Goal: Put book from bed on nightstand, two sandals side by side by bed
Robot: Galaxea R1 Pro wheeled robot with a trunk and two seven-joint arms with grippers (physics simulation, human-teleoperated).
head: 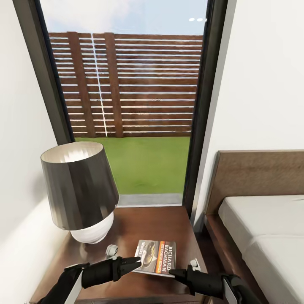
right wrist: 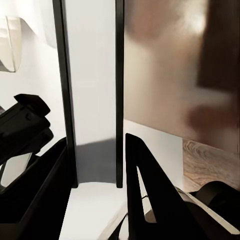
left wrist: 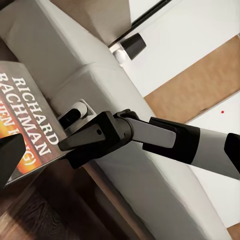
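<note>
Ahead, the tall dark-framed glass door (head: 126,105) fronts the view, showing fence and grass. Bed (head: 270,228) at right, pale mattress, brown headboard. Nightstand (head: 156,223) sits between wall and bed, carrying a dark-shaded lamp (head: 80,190). Book (head: 157,256) is held by the right gripper above the nightstand top, near its front edge. Left gripper (head: 136,264): fingers spread wide open, tips at the book's left edge. Right gripper (head: 174,273): tips at the book's front right corner; fingers apart, with the book between them.

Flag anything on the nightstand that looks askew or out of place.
The book is held above the nightstand, turned at an angle to its edges, near the front. The lamp stands upright. Nothing else stands out.
</note>
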